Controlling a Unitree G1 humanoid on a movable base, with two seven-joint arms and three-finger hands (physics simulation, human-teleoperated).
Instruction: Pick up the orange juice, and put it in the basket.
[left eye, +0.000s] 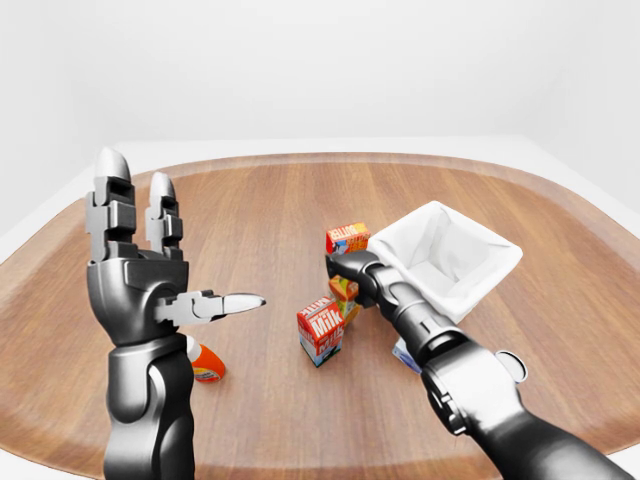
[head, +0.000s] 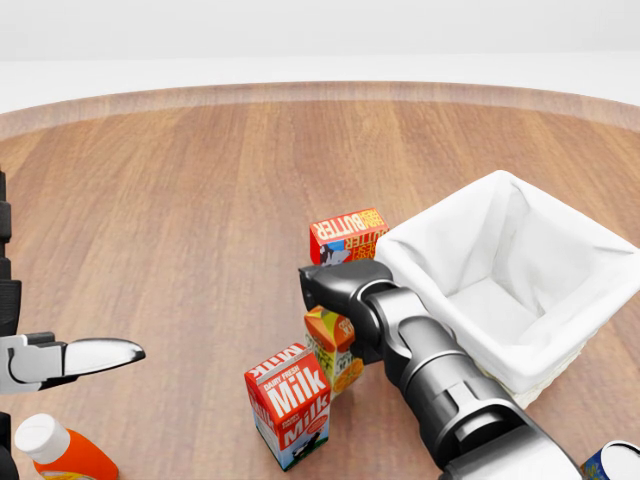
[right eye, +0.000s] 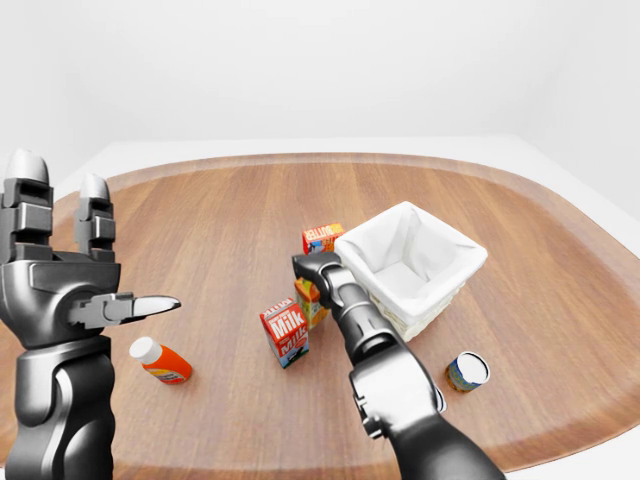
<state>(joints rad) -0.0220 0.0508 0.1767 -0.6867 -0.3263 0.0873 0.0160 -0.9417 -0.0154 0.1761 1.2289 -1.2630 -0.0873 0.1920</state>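
**Right hand at the orange juice, beside the basket**

The orange juice (head: 333, 350) is a small orange carton that the right hand is lifting off the wooden bench (head: 180, 200), just to the left of the basket (head: 505, 290) in the head view. The right hand (head: 335, 285) is around the back and right side of the carton. The dark wrist and arm cover the fingers, so I cannot tell how far the hand is open.

A red milk carton (head: 290, 400) stands just beside the juice, lower and to the left in the head view. A red and orange butter box (head: 345, 238) lies above the right hand, near the left corner of the basket. The basket is woven and has a white cloth lining.

The left hand (left eye: 150, 270) is raised on the left side of the left-eye view, well apart from the cartons. Its fingers are spread and straight, and it holds nothing. Under it an orange bottle with a white cap (right eye: 160, 360) lies on the bench. A can (right eye: 467, 370) rests near the bench edge, lower right of the basket in the right-eye view.
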